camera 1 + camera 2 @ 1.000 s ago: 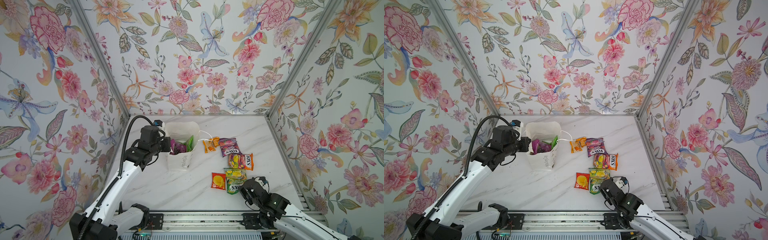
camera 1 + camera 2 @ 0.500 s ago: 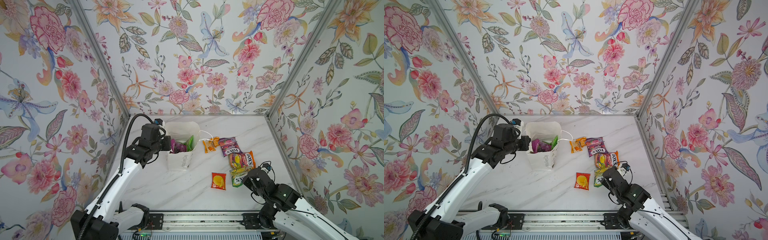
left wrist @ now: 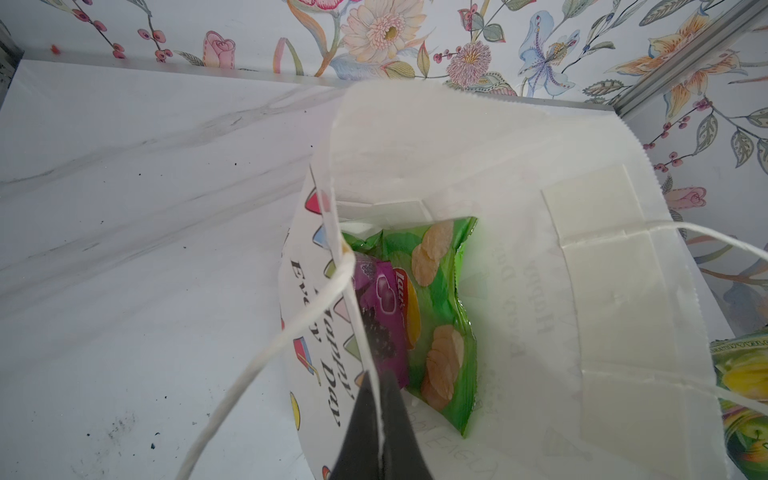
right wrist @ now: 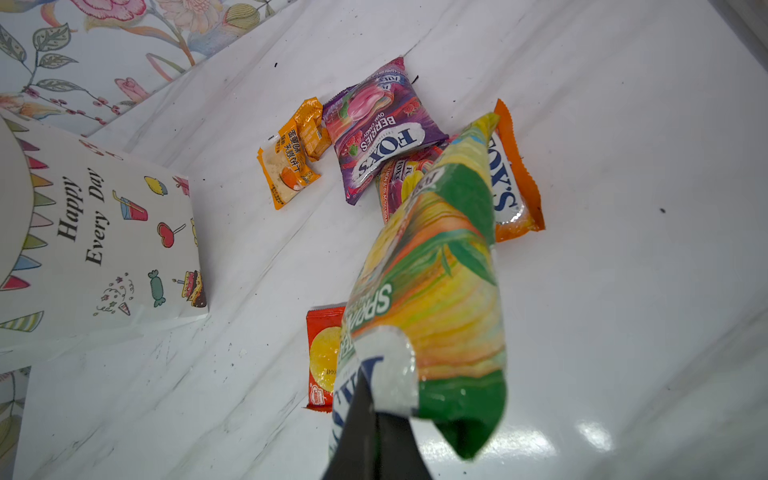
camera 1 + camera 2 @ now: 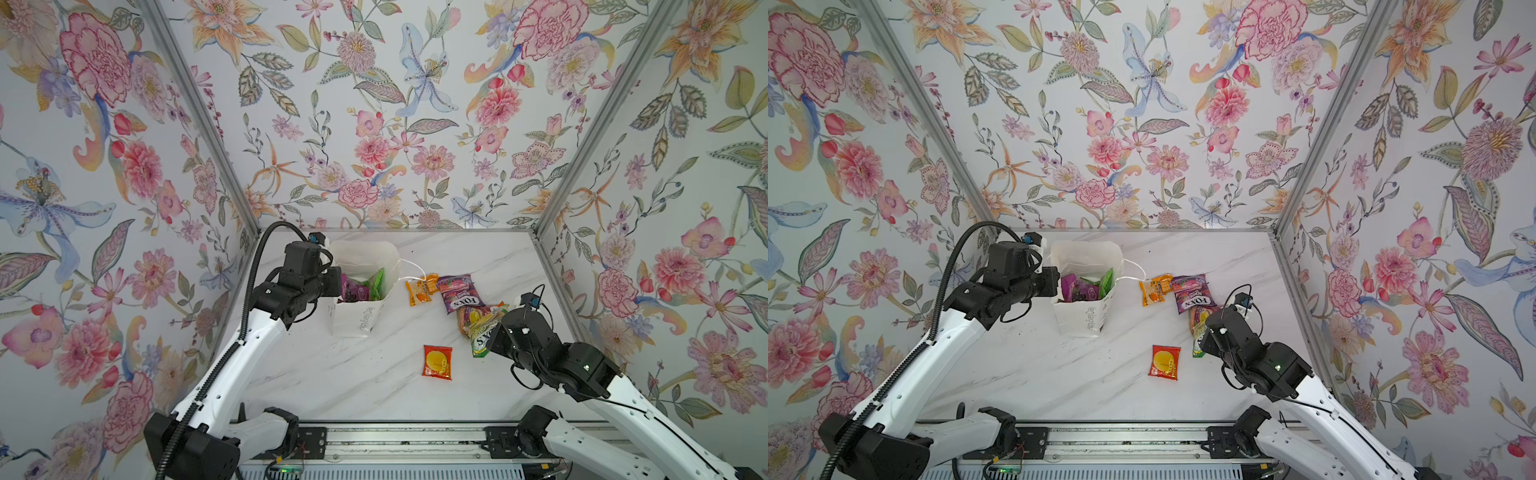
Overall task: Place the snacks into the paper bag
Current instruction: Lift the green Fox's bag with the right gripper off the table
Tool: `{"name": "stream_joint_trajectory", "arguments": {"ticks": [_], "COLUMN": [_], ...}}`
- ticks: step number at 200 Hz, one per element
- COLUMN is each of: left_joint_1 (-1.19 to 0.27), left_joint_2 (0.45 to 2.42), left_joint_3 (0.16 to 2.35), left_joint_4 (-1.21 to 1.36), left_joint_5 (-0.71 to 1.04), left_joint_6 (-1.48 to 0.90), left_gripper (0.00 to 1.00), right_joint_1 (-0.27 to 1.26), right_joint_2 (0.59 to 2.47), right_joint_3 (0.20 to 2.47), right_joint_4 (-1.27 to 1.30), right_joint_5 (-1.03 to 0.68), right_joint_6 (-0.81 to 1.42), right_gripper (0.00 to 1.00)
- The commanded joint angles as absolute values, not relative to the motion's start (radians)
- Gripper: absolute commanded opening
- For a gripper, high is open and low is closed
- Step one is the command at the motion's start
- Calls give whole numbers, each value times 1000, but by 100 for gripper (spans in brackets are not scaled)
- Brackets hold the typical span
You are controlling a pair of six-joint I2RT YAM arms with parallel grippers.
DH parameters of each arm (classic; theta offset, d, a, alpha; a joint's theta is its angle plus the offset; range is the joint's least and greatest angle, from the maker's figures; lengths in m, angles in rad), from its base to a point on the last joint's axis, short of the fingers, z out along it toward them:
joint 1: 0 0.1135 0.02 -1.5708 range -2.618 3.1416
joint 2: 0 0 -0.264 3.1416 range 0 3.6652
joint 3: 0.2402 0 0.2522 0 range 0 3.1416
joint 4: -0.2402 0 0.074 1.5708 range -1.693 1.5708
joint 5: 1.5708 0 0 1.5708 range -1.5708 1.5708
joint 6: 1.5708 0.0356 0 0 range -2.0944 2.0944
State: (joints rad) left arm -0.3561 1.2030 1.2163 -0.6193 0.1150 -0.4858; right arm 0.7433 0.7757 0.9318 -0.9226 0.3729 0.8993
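The white paper bag [image 5: 360,312] stands open at the back left, and my left gripper [image 5: 338,287] is shut on its near rim [image 3: 376,386]. Inside lie a green chip bag [image 3: 442,316] and a purple grape pack [image 3: 380,316]. My right gripper [image 4: 374,409] is shut on the end of a green-and-yellow Fox's candy bag [image 4: 436,266], which hangs off the table [image 5: 481,337]. On the marble lie a purple Fox's bag [image 5: 459,293], an orange Fox's bag [image 4: 513,183], a small orange pack [image 5: 419,289] and a small red pack [image 5: 437,362].
Floral walls close in the marble table [image 5: 353,382] on the left, back and right. A metal rail [image 5: 395,436] with both arm bases runs along the front edge. The bag's cord handle [image 5: 411,274] hangs toward the orange pack.
My right gripper has lifted the green-and-yellow Fox's bag off the table and carried it up beside the pile. The left gripper has kept hold of the bag's rim.
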Motion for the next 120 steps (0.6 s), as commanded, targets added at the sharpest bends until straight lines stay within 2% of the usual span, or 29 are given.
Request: {"name": "stream_joint_trajectory", "arguments": {"ticks": [1,120], "left_joint_1": [-367,-405], "left_joint_2": [1203,1233], "left_joint_3": [1274,1324], "left_joint_4": [-563,-578], "left_joint_5": [80,78], "left_joint_6": [-461,-460], "left_gripper": [0,0], "right_joint_1": [734,727], "right_joint_2": [789,1004], "right_joint_3": [1016,1416], "right_joint_4": [-932,-936], "right_joint_5": [375,329], "right_joint_6": [805,546], "right_gripper": [0,0]}}
